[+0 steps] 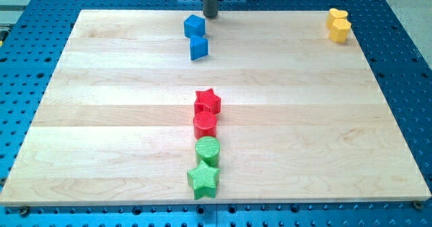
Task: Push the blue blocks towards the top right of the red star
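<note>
**Two blue blocks parked at the top, tip right behind them**

Two blue blocks sit near the view's top, a bit left of centre: a blue cube point(194, 26) and, just below it and nearly touching, a blue block with a slanted, wedge-like shape point(199, 48). My tip point(210, 15) is just beside the cube, at its upper right, right at the table's far edge. Can't tell for sure if it's actually touching the cube or only very close. There are no jaws on this arm, just the dark rod, so nothing is being held.

The red star point(208, 101) is well below the blue pair, around the middle of the wooden table point(101, 119). It heads a tidy column running toward the view's bottom: red cylinder point(205, 125) touching the star, then a green cylinder point(208, 149), then a green star point(203, 180) near the bottom edge.

Off in the view's top right corner are two yellow blocks point(338, 24), one heart-ish and one hexagonal, well apart from everything else. The table rests on a blue perforated base point(405, 65).
</note>
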Tool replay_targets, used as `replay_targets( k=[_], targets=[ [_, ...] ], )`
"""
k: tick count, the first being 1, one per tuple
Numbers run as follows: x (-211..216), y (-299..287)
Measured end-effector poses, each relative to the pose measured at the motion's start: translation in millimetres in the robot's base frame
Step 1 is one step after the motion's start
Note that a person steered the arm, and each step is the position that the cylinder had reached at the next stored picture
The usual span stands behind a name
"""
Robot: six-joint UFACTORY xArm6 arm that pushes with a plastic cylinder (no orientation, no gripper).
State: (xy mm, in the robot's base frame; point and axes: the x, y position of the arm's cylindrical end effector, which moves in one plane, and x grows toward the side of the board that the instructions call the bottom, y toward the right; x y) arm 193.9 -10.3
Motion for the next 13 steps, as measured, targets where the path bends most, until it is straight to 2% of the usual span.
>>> replay_targets(
  k=[5, 6, 7, 10, 13],
  targets=[
    [-2, -36],
    [14, -48],
    [65, -48],
    [65, -16],
    [84, -107]
  ],
)
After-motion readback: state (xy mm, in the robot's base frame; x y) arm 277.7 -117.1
